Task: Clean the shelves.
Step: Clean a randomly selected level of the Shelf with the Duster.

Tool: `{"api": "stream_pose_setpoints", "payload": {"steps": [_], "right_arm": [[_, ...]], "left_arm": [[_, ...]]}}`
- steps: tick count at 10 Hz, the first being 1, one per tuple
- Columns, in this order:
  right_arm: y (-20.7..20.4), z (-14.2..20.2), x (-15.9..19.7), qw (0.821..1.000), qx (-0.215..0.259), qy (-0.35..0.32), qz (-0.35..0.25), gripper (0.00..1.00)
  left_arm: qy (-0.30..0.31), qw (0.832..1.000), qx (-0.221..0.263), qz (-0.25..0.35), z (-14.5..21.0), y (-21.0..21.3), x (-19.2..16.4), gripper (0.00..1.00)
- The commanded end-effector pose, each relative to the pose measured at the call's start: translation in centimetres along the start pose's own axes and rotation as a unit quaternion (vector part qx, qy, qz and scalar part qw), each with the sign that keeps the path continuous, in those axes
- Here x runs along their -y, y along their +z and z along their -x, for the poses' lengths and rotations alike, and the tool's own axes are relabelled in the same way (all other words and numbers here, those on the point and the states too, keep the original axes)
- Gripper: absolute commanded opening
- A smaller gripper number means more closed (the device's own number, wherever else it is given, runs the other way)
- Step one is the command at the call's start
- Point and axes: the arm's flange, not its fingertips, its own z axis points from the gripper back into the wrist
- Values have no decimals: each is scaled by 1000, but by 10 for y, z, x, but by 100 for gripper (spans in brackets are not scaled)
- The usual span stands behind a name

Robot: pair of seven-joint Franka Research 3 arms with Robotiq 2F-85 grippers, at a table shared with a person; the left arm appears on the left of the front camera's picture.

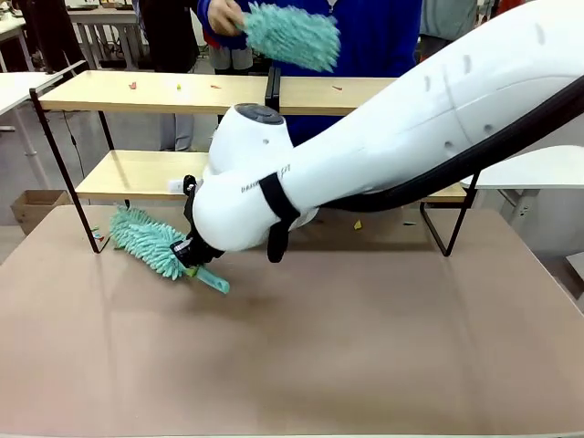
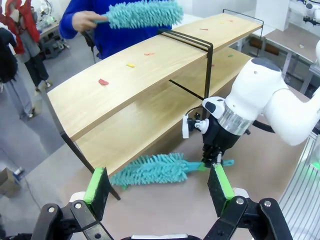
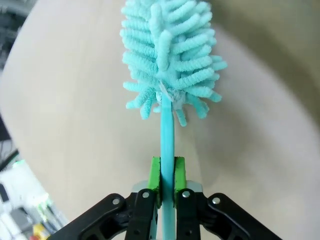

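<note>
The right gripper (image 3: 167, 172) was clamped on the handle of a teal duster (image 3: 170, 50), whose head lay on the table (image 1: 365, 347) at ten o'clock, just before the shelves (image 1: 155, 91) at twelve. The left gripper (image 2: 157, 175) stood wide open. A person's hand (image 1: 224, 16) held a second duster (image 1: 292, 35) above them.

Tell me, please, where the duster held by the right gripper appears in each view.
Front: duster lower left, by the shelves' left foot.
Left wrist: duster bottom centre, below the shelves.
Right wrist: duster top centre, handle running down.
Shared landmark: the right gripper shut on its handle.
</note>
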Motion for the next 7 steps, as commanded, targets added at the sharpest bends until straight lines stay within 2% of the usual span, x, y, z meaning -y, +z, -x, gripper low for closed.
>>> {"api": "stream_pose_setpoints", "payload": {"steps": [1, 3, 4, 5, 6, 7], "right_arm": [[38, 32, 19, 994, -71, 70, -49, 12], [61, 67, 13, 973, -131, 159, -100, 12], [74, 88, 4, 955, -144, 213, -150, 12], [89, 108, 1, 949, -137, 235, -162, 12], [107, 125, 1, 951, -98, 238, -174, 12], [126, 142, 4, 966, -42, 206, -148, 12]], "left_arm": [[2, 1000, 1, 1, 1, -1, -1, 100], [2, 1000, 1, 1, 1, -1, -1, 100], [2, 1000, 1, 1, 1, -1, -1, 100], [2, 1000, 1, 1, 1, -1, -1, 100], [2, 1000, 1, 1, 1, -1, -1, 100], [2, 1000, 1, 1, 1, -1, -1, 100]]}}
